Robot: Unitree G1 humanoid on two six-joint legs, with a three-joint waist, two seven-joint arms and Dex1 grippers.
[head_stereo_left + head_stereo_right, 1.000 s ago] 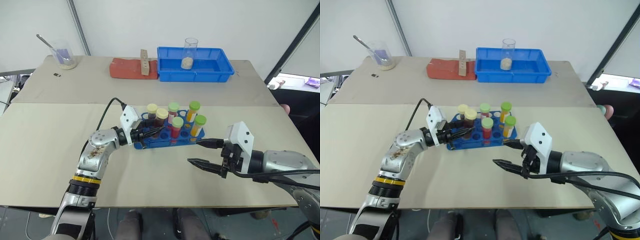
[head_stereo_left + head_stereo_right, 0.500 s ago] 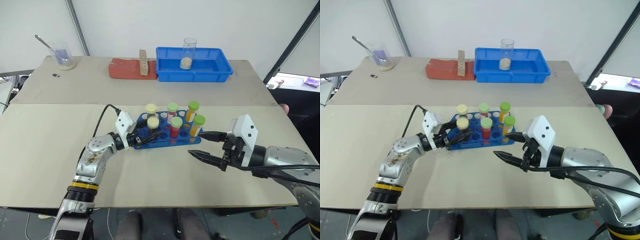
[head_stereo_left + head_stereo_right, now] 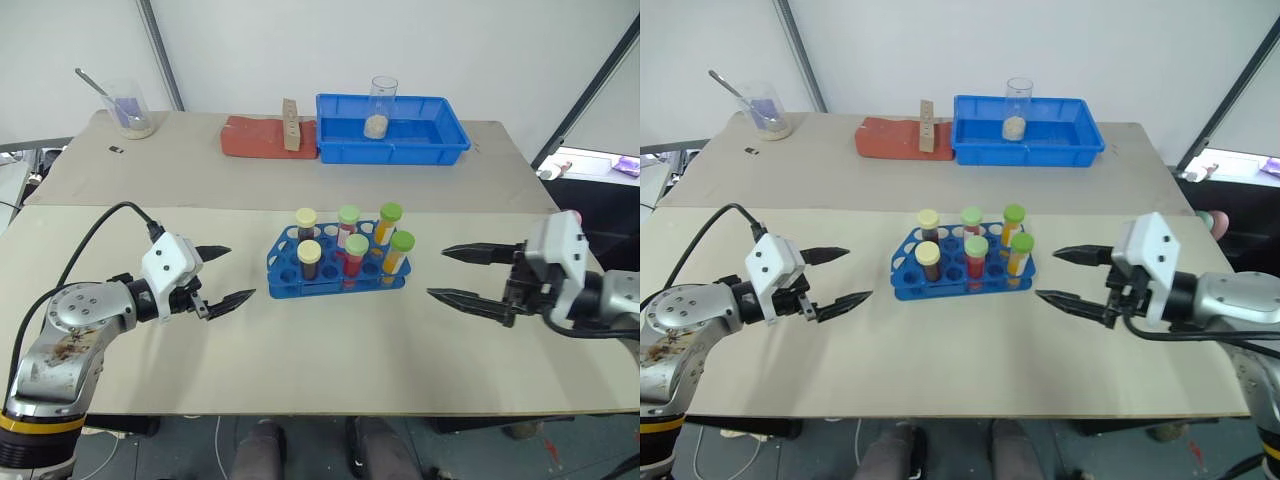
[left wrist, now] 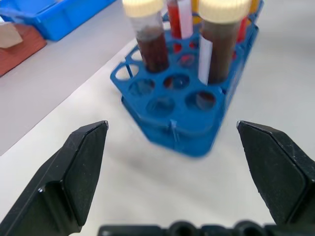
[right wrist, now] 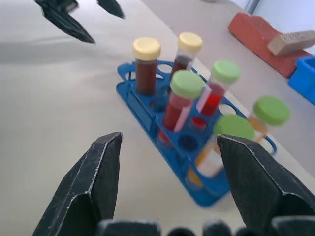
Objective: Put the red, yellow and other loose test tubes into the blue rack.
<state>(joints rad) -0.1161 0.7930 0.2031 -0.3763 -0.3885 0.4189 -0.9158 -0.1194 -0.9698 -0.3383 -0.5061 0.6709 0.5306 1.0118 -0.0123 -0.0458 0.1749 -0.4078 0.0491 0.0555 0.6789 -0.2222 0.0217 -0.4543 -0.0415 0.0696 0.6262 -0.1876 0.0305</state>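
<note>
We see the small bright blue plastic rack (image 3: 338,268), six capped tubes upright in it, mid-tabletop (image 3: 330,350) between our empty, open tools: left tool (image 3: 222,275) slightly nearer than right tool (image 3: 458,273), its long axis running between them.

Glossy plastic blue rack (image 3: 338,270) (matt table (image 3: 300,340)).

Arms silver metal; left forearm scuffed with brown marks, yellow-and-black band lower down. White housing at each wrist. Left end effector (image 3: 222,274) and right end effector (image 3: 462,273): tapered black fingers. Black cable (image 3: 85,242) loops over left arm.
</note>
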